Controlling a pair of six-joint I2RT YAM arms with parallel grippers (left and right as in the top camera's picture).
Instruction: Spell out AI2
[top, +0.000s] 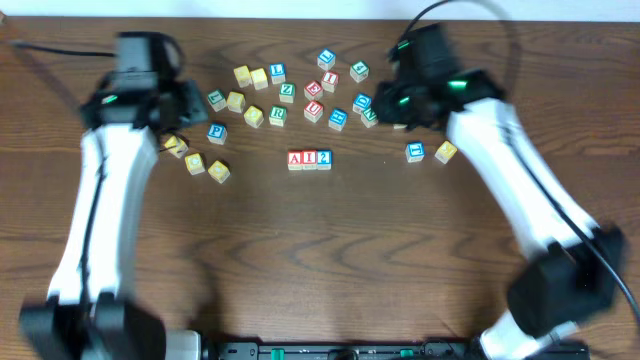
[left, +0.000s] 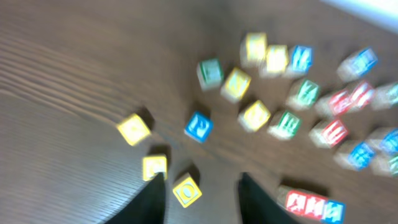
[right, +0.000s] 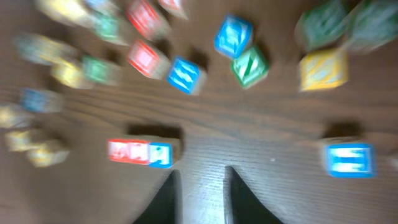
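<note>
Three letter blocks stand side by side in a row (top: 309, 159) at the table's middle: two red ones, then a blue one. The row also shows in the left wrist view (left: 314, 205) and the right wrist view (right: 140, 152). My left gripper (left: 202, 202) is open and empty, high above the yellow blocks at the left. A yellow block (left: 187, 190) lies on the table below its fingers. My right gripper (right: 201, 190) is open and empty, above bare table to the right of the row.
Several loose blocks in yellow, green, blue and red lie scattered across the far half of the table (top: 300, 90). A blue block (top: 415, 151) and a yellow one (top: 446, 151) sit at the right. Yellow blocks (top: 195, 163) sit at the left.
</note>
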